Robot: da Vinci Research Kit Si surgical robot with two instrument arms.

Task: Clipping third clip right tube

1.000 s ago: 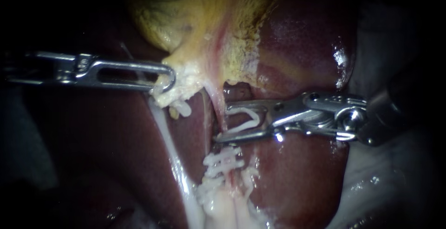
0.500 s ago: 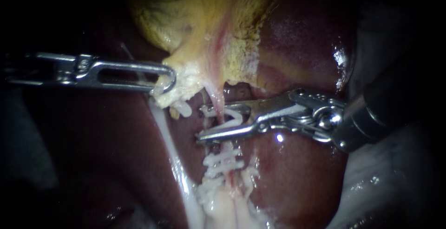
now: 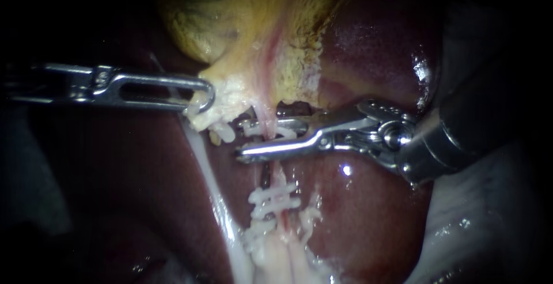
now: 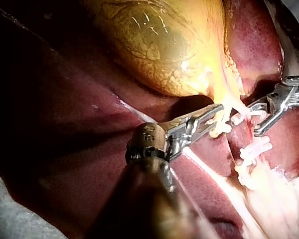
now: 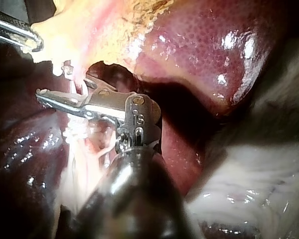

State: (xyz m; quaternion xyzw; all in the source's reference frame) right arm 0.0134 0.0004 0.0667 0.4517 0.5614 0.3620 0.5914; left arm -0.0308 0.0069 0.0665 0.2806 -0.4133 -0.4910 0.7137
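Observation:
The right tube is a thin pink strand running down from the yellow gallbladder. My right instrument comes in from the right. Its jaws straddle the tube just below the gallbladder's neck and hold a white clip between them, seated against both jaws. Two white clips sit lower on the same tube. My left instrument is shut on pale tissue at the gallbladder's neck. The left wrist view shows it there too. The right wrist view shows the right instrument across the tube.
Dark red liver lies around and behind the tube. A pale whitish strand runs down left of the clipped tube. White material lies under the right shaft. My left instrument's tip shows beyond the right one's jaws.
My right instrument has moved left with the white clip, so its jaws now reach past the tube and stand closer together. The left instrument holds as before.

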